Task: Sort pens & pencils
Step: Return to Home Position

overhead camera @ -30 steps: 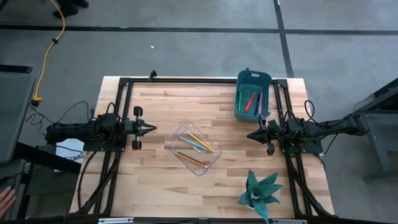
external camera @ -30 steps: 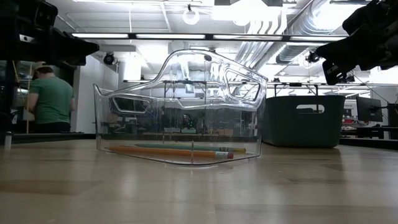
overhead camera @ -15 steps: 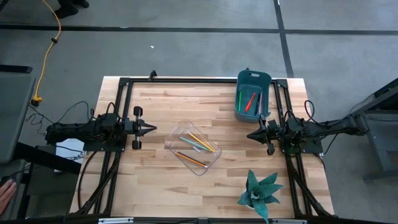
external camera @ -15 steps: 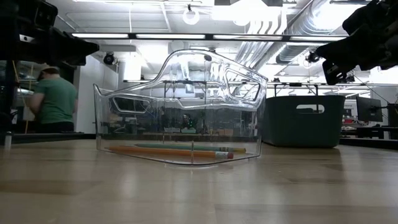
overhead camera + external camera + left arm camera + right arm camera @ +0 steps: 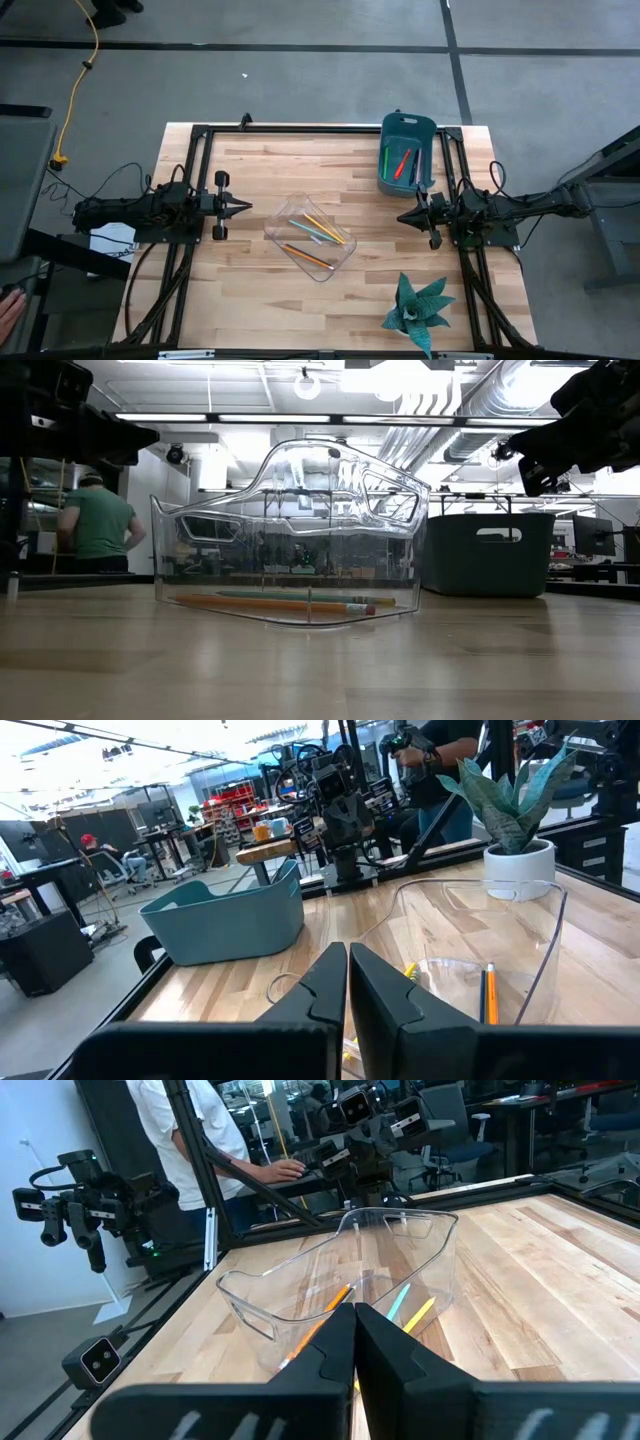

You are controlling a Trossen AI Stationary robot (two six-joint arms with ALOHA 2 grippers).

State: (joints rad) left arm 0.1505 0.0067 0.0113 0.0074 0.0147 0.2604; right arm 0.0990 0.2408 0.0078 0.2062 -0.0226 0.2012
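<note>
Plant (image 5: 420,312): potted, at the near edge of the table (image 5: 260,165), towards the right.
Clear bin (image 5: 311,238): mid-table, set at a slant between the two grippers.
Pencils (image 5: 322,229): yellow-orange ones and a pale blue one lie flat inside the clear bin.
Left gripper (image 5: 247,207): left of the clear bin, apart from it, fingers pressed together, empty.
Right gripper (image 5: 401,216): right of the clear bin, fingers likewise clenched, empty.
Teal bin (image 5: 407,152): far right corner.
Pens (image 5: 402,163): red-orange and green ones inside the teal bin.
Person (image 5: 97,525): green shirt, in the room beyond.

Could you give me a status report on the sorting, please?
Left gripper shut, parked at left; right gripper shut, parked at right. Pencils in clear bin, pens in teal bin. Nothing blocking either arm.
</note>
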